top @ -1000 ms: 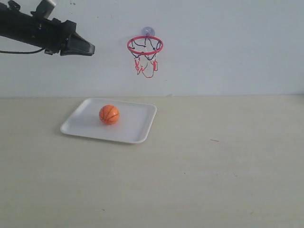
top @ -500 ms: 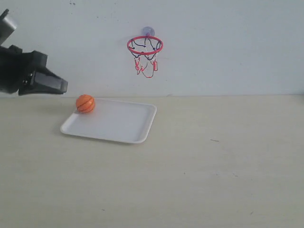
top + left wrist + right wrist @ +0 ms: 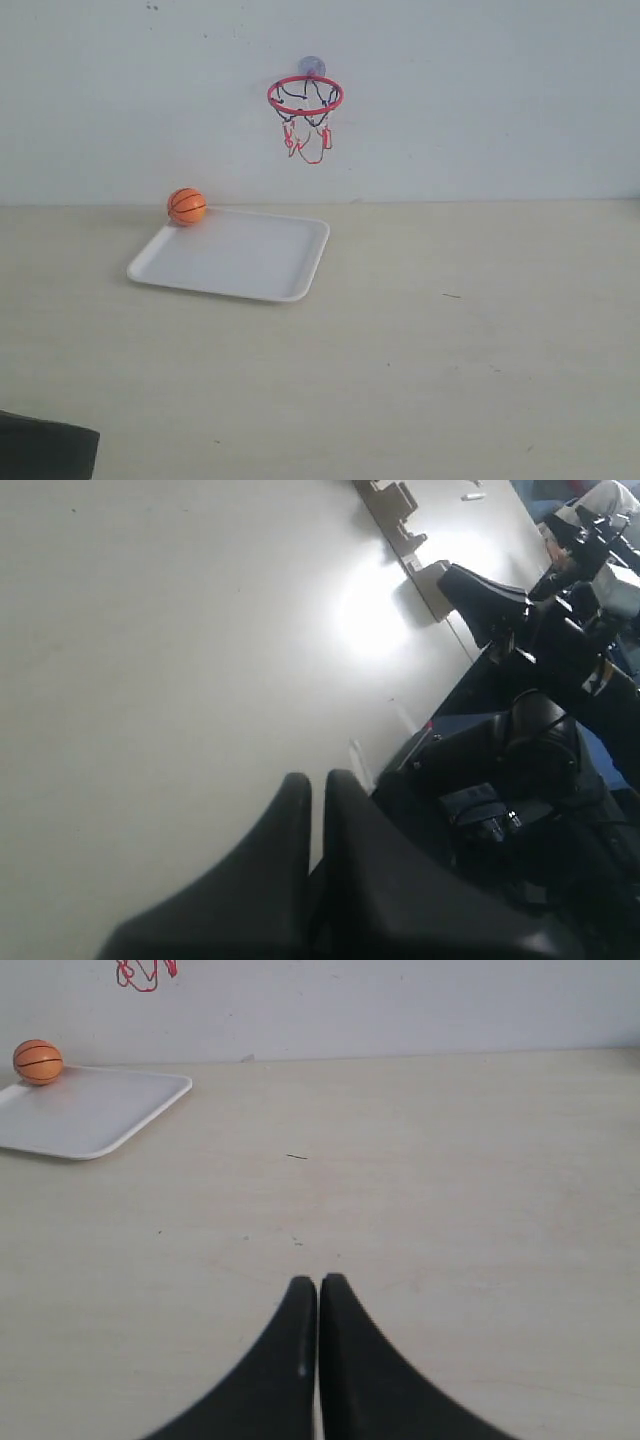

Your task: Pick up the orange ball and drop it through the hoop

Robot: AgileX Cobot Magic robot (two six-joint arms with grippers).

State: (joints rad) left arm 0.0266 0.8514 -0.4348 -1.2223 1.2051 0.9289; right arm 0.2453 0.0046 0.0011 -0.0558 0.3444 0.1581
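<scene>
The orange ball [image 3: 186,206] rests at the far left corner of the white tray [image 3: 240,262], also seen in the right wrist view as the orange ball [image 3: 38,1061]. High on the wall hangs the hoop [image 3: 305,95], its red ring level and its net empty. Only a dark piece of the left arm [image 3: 45,450] shows in the exterior view, at the bottom left corner. My left gripper [image 3: 318,780] is shut and empty over bare table near its edge. My right gripper [image 3: 319,1282] is shut and empty, low over the table, far from the tray [image 3: 100,1110].
Net strings [image 3: 145,972] of the hoop hang at the top of the right wrist view. The left wrist view shows the table's edge with dark equipment [image 3: 530,770] beyond it. A small dark speck [image 3: 452,296] lies on the table right of the tray.
The ball rolled from the tray's middle to its far left corner. The left arm drew back from the upper left to the bottom left corner of the exterior view.
</scene>
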